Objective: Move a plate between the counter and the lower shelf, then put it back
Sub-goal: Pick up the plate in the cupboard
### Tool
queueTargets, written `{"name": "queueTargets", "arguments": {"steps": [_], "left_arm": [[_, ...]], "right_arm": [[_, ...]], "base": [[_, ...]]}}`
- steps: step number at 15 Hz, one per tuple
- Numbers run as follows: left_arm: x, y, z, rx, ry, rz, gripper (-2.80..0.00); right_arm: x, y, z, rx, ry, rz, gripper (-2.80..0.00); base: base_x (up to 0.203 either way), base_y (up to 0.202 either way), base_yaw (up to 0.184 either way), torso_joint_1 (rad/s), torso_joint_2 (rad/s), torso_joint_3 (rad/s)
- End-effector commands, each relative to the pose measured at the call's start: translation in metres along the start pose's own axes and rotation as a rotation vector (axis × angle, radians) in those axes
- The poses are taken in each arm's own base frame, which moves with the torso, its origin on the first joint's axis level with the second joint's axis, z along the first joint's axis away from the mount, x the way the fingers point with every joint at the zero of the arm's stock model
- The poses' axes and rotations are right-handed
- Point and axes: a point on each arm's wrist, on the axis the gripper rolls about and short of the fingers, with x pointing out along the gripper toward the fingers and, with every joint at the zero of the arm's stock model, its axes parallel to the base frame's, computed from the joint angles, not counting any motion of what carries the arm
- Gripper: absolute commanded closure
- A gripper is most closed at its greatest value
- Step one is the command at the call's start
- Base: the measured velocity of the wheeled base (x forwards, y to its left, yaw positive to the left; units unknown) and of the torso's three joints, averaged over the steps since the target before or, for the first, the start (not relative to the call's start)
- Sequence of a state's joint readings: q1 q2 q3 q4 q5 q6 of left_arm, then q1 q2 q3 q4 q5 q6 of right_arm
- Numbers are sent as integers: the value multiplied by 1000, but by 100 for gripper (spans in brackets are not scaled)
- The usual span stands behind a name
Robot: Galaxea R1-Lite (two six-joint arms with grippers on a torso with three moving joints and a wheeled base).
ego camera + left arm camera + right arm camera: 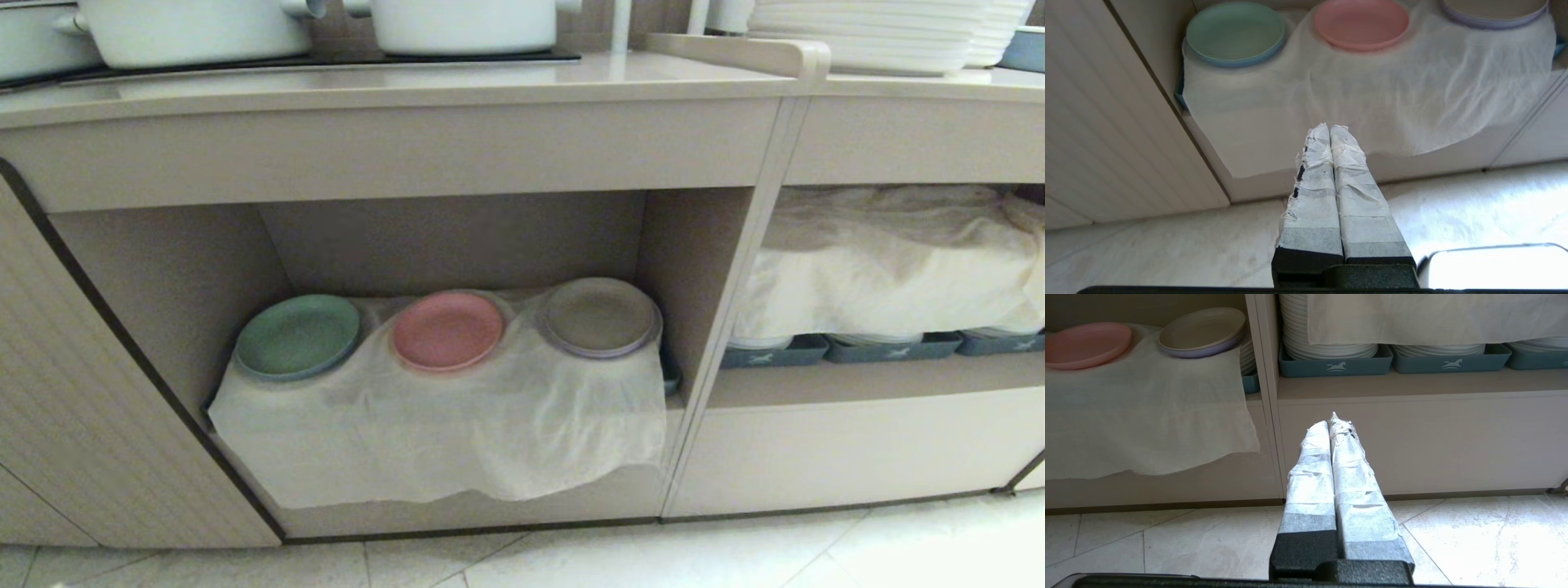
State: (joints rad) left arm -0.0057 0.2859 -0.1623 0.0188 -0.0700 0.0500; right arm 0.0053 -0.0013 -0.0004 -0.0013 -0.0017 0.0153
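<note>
Plate (pixel 447 330): pink, lay flat on white cloth (pixel 441 425) in lower shelf (pixel 188 278), mid-row between green plate (pixel 298 336) and beige-grey plate (pixel 600 317).
Left gripper (pixel 1330 127): fingers pressed together, empty, before cloth's front edge.
Right gripper (pixel 1331 424): fingers together, empty, low above floor (pixel 1167 539).

Lower shelf (pixel 204 269) sat under the tabletop (pixel 392 82), cloth (pixel 457 425) draped over its base and hanging over the near edge. Three plates in a row on the cloth: one left (pixel 298 336), the plate (pixel 447 330) in the middle, one right (pixel 600 317). Three pots (pixel 192 28) on the tabletop, far side. Right compartment (pixel 882 380): trays (pixel 890 348) in a row under another cloth (pixel 890 261). Plate stacks (pixel 873 33) on the adjoining top, far right.
</note>
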Motion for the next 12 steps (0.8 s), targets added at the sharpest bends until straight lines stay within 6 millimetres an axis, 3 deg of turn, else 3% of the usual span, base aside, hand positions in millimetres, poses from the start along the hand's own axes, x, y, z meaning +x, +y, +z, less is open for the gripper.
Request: {"name": "queueTargets", "arguments": {"steps": [1, 6, 12], "left_arm": [[23, 2, 20, -7, 136, -13, 0], [68, 0, 56, -3, 279, -173, 0], [145, -6, 50, -6, 581, -244, 0]], "right_arm": [[0, 0, 0, 0, 1, 1, 0], [0, 0, 0, 0, 1, 1, 0], [0, 0, 0, 0, 1, 1, 0]], "base": [[0, 0, 0, 0, 0, 0], [0, 0, 0, 0, 0, 0], [0, 0, 0, 0, 0, 0]]}}
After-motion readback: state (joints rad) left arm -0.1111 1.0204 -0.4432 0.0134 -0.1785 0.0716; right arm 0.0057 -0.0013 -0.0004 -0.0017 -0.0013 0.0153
